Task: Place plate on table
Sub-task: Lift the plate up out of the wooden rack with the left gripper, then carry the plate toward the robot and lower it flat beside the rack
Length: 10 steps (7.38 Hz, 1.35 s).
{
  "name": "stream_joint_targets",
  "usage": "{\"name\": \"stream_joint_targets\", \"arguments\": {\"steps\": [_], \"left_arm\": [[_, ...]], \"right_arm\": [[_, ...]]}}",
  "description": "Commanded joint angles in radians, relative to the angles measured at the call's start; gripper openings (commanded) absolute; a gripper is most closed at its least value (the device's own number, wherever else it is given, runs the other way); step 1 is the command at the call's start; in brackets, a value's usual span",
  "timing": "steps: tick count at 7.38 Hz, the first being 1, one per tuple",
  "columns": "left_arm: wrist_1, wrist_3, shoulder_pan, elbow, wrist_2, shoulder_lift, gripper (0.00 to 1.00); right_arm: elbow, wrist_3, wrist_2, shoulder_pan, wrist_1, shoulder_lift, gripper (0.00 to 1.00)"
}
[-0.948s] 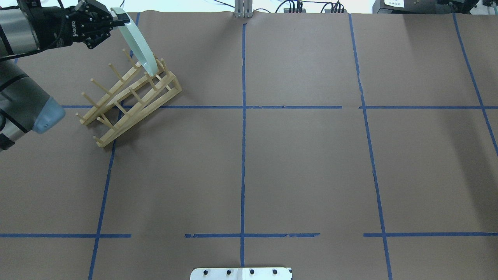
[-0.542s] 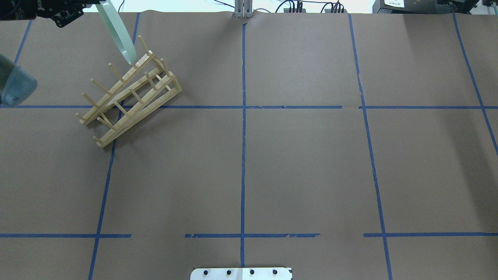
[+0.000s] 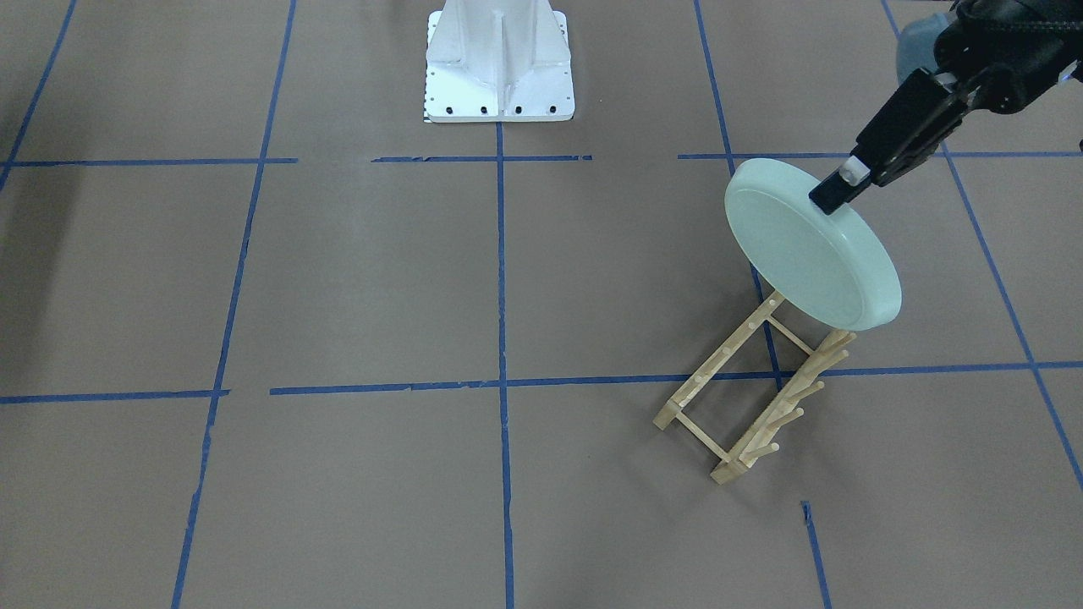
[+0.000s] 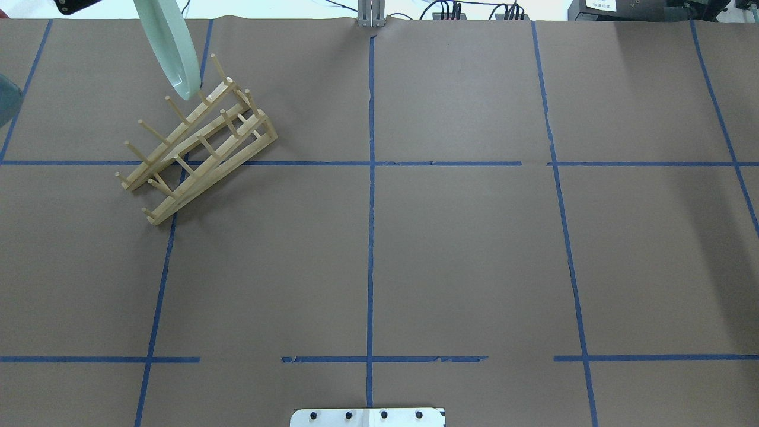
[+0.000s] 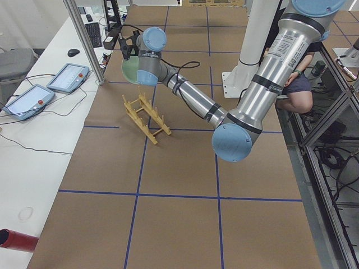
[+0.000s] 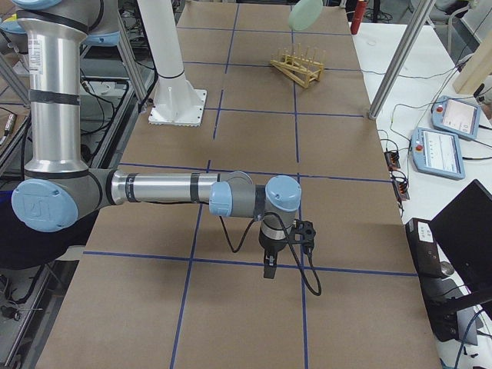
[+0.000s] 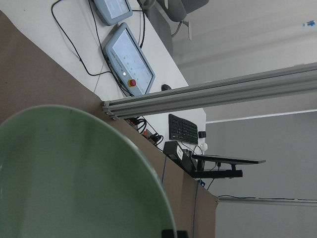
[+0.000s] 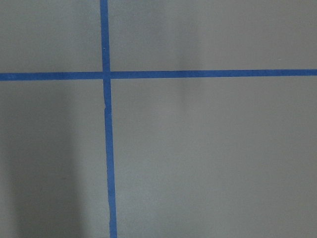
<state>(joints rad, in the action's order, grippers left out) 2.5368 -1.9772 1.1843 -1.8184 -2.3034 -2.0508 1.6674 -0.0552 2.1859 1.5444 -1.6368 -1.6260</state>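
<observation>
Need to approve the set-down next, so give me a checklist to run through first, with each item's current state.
1. Grip: left end effector shut on the rim of the plate: ok.
2. Plate clear of the wooden rack: it hangs above it in the left side view: ok.
3. Plate attitude: steeply tilted, nearly on edge, not flat for laying down: not ok.
4. Landing spot: bare table beside the wooden rack: ok.
5. Right end effector far off, near the table's other end: ok. Whether it is open or shut: open.
</observation>
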Motion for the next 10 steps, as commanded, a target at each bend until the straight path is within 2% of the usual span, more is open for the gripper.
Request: {"name": "stream_joint_targets", "arguments": {"steps": [1, 2, 4, 5, 6, 7, 8, 9, 10], "left_arm": [[-0.164, 0.083, -0.083, -0.074, 0.002, -0.023, 0.00], [-0.288, 0.197, -0.136, -0.120, 0.004, -0.025, 0.00], [-0.409, 0.277, -0.230, -0.154, 0.030, -0.044, 0.00], [-0.461, 0.337, -0.303, -0.160, 0.092, -0.045, 0.00], [-0.612, 0.441, -0.407, -0.201, 0.230, -0.051, 0.00], [-0.808, 0.512, -0.498, -0.226, 0.371, -0.110, 0.00], [-0.975, 0.581, -0.575, -0.216, 0.459, -0.180, 0.00], [-1.077, 0.691, -0.645, -0.202, 0.561, -0.201, 0.00], [-1.101, 0.784, -0.698, -0.159, 0.626, -0.200, 0.00]], "right_arm": [[0.000, 0.000, 0.000, 0.000, 0.000, 0.000, 1.00], [0.000, 0.000, 0.000, 0.000, 0.000, 0.000, 1.00], [0.000, 0.000, 0.000, 0.000, 0.000, 0.000, 1.00], [0.000, 0.000, 0.000, -0.001, 0.000, 0.000, 1.00], [0.000, 0.000, 0.000, -0.001, -0.001, 0.000, 1.00], [0.000, 0.000, 0.000, -0.001, 0.000, 0.000, 1.00], [0.000, 0.000, 0.000, -0.001, 0.000, 0.000, 1.00], [0.000, 0.000, 0.000, 0.000, 0.000, 0.000, 1.00], [0.000, 0.000, 0.000, 0.000, 0.000, 0.000, 1.00]]}}
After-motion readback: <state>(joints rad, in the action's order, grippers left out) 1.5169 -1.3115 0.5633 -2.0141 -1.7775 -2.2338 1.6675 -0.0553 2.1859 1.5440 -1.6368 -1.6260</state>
